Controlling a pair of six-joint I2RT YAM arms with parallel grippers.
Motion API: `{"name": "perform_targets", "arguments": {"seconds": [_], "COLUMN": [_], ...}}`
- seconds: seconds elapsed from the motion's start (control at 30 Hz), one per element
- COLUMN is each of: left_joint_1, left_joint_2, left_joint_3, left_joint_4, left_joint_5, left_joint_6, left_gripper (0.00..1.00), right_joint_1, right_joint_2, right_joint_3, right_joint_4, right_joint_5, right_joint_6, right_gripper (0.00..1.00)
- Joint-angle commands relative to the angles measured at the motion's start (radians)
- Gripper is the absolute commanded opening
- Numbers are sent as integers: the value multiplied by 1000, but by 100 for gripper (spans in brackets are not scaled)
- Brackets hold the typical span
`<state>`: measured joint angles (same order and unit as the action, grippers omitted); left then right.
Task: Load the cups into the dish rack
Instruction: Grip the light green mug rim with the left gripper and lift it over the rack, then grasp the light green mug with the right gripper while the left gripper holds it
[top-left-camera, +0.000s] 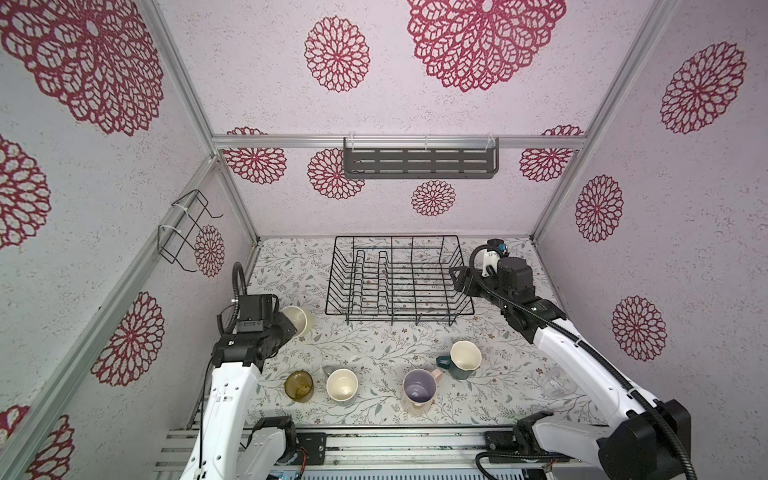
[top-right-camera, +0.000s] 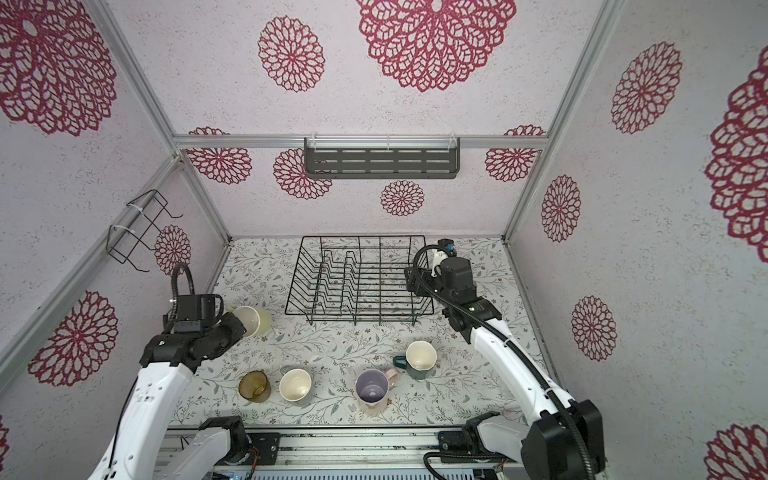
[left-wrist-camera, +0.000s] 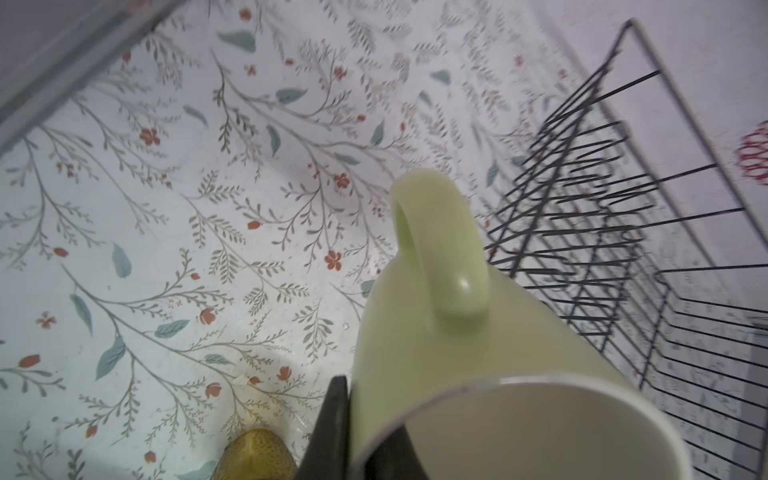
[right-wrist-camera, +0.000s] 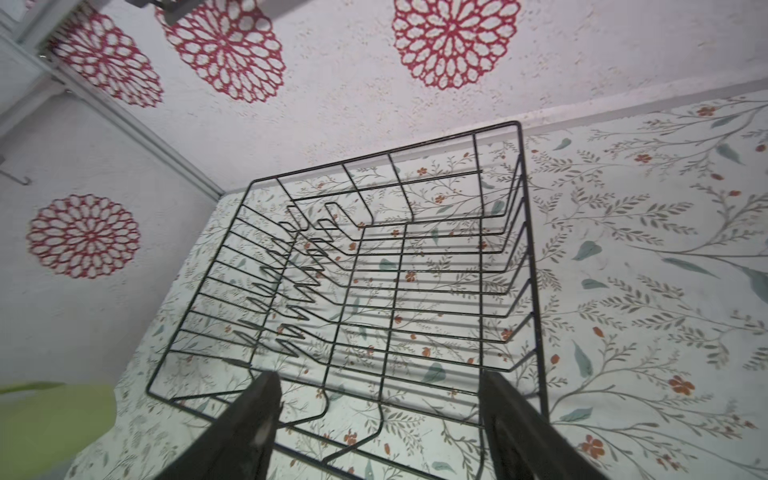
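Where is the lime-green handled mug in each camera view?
In a top view: lime-green handled mug tipped, left of the black wire dish rack.
In a top view: mug, same place.
Left wrist view: mug close up, rack behind.
Right wrist view: mug, green blur beside the rack's corner.
Shared landmark: the dish rack.

The black wire dish rack (top-left-camera: 399, 276) stands at twelve o'clock on the floral desk (top-left-camera: 374, 345). At the rack's eight o'clock, the left hand (top-left-camera: 292, 327) grips a tilted lime-yellow cup (top-left-camera: 301, 318). The right hand (top-left-camera: 457, 277) hovers at its three o'clock.
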<state>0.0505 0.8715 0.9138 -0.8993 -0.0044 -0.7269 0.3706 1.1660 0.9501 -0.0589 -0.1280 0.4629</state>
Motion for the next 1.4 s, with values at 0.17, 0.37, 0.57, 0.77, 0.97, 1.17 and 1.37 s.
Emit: {"name": "perform_targets", "arguments": {"seconds": [0.17, 0.37, 0.57, 0.77, 0.97, 1.17, 1.37], "left_joint_1": [-3, -95, -272, -373, -445, -467, -487], "left_joint_2": [-78, -53, 53, 149, 211, 240, 270], "left_joint_3": [98, 31, 59, 68, 52, 35, 33], "left_joint_4": [217, 577, 731, 881, 1009, 1047, 1073], "left_joint_5": [474, 660, 689, 719, 727, 698, 728], "left_joint_6": [24, -135, -147, -196, -244, -268, -287], "left_gripper": [0, 0, 0, 0, 0, 0, 0], "right_joint_1": [12, 25, 72, 140, 216, 287, 297], "right_joint_2": [-39, -30, 4, 75, 203, 275, 330], "right_joint_3": [-35, -118, -240, -270, -157, -120, -90], "right_joint_4": [239, 470, 844, 1165, 1289, 1384, 1474], "right_joint_5": [-372, -518, -535, -559, -692, -686, -660], "right_joint_6": [132, 409, 696, 889, 936, 971, 1017], "right_gripper": [99, 99, 99, 99, 99, 99, 99]}}
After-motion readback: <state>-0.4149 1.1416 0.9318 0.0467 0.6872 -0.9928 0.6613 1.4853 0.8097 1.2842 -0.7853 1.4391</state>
